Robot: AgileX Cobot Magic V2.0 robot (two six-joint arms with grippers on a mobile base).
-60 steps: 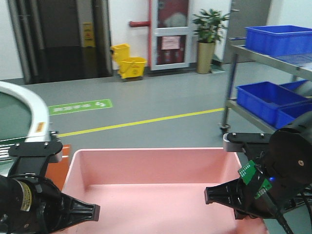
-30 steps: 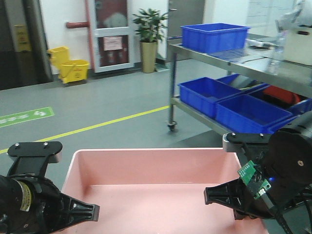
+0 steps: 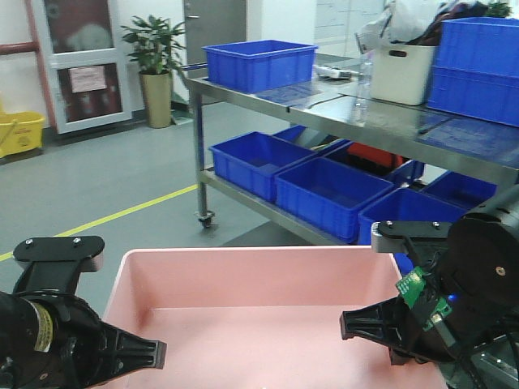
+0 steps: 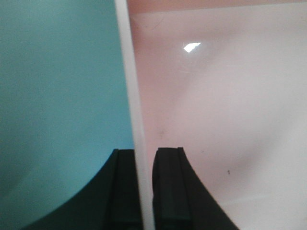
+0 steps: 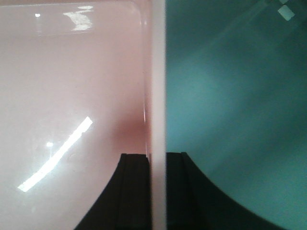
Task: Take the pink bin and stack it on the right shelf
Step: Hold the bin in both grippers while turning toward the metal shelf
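Gripping the pink bin (image 3: 259,324) from both sides, the two arms hold it low in the middle of the front view, its open top facing up and nothing visible inside. The left claw (image 3: 152,353) is closed down on the bin's left wall. In the left wrist view the left claw (image 4: 144,191) has one black finger (image 4: 125,191) outside the pale rim and the other inside, both pressed to the pink bin (image 4: 216,96). The right claw (image 3: 350,324) pinches the right wall in the same way. The right wrist view shows the right claw (image 5: 157,191) straddling the rim with the wall tight between its fingers (image 5: 134,191), and the glossy inner floor of the pink bin (image 5: 72,96) to the left. Outside the walls both wrist views show only a blurred teal-green ground, so what lies under the bin cannot be told. Ahead and to the right stands the right shelf (image 3: 422,134), a grey metal rack, well apart from the bin. On its top sit a blue crate (image 3: 259,65) and a cream bin (image 3: 401,73), and more blue crates (image 3: 324,190) fill its lower tier. A potted plant (image 3: 154,69) stands by the far wall, and a yellow line (image 3: 122,215) crosses the floor.
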